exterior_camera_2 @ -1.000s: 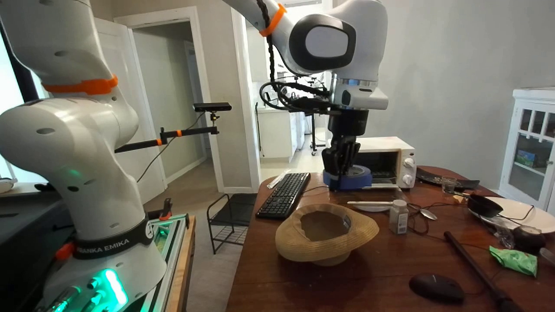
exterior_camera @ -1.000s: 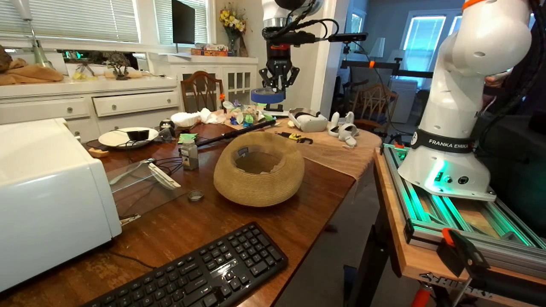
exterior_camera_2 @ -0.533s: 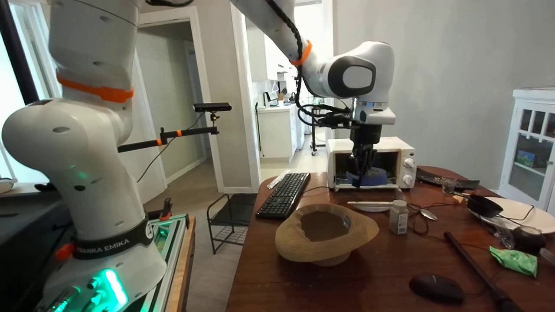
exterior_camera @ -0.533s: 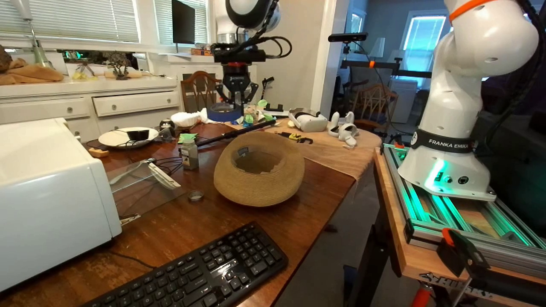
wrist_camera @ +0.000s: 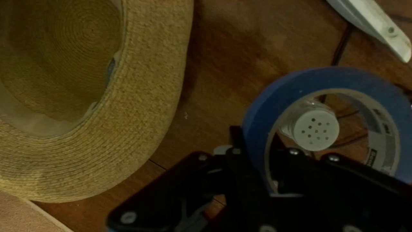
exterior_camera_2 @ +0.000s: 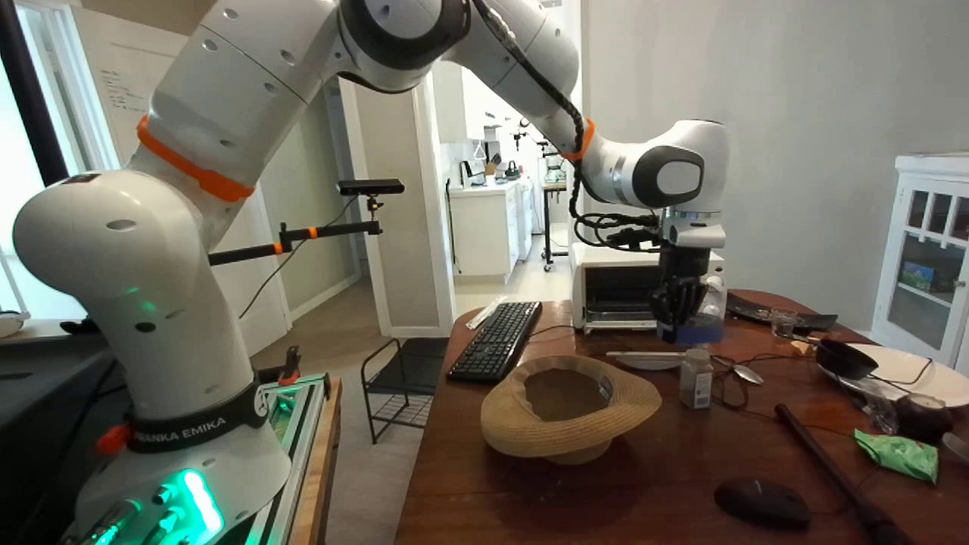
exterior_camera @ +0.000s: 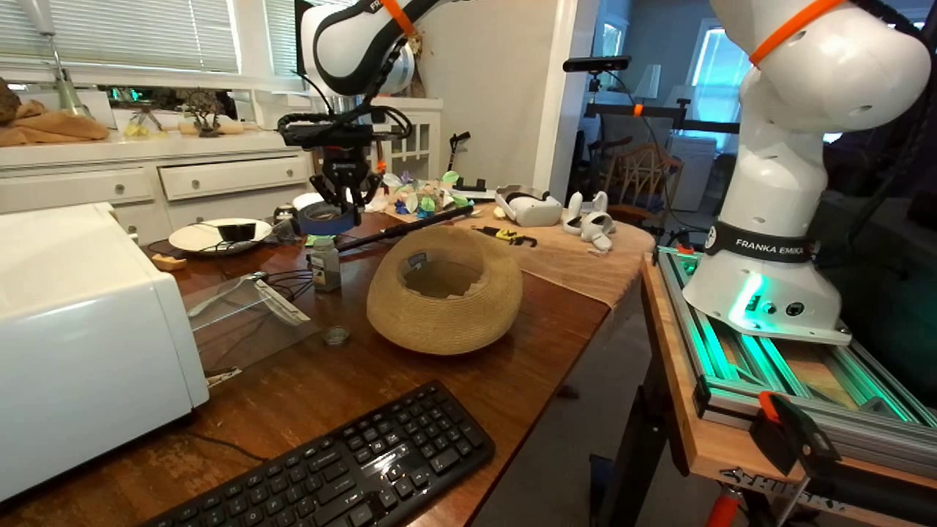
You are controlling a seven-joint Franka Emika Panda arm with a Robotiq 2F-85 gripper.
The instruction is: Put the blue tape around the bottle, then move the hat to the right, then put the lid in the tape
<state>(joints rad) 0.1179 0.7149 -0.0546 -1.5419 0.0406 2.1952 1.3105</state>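
Observation:
My gripper (wrist_camera: 257,137) is shut on the near wall of the blue tape (wrist_camera: 338,77), one finger outside the ring and one inside. Through the ring in the wrist view shows the white perforated cap of the bottle (wrist_camera: 317,130), left of the hole's middle. In an exterior view the tape (exterior_camera: 322,227) hangs just over the bottle (exterior_camera: 325,267), which stands upright on the table. The straw hat (exterior_camera_2: 571,431) rests crown down beside the bottle. A small round piece that looks like the lid (exterior_camera: 336,336) lies between hat and glass sheet.
A white toaster oven (exterior_camera: 88,329) with its glass door lowered stands near the bottle. Around are a keyboard (exterior_camera_2: 496,341), a black rod (exterior_camera_2: 833,469), a mouse (exterior_camera_2: 762,502), a plate (exterior_camera_2: 931,371), loose cables and a white-handled utensil (wrist_camera: 379,25).
The gripper has carried the tape outward and down until it hangs over the bottle, the arm stretching farther across the table. Hat, bottle and lid have not moved.

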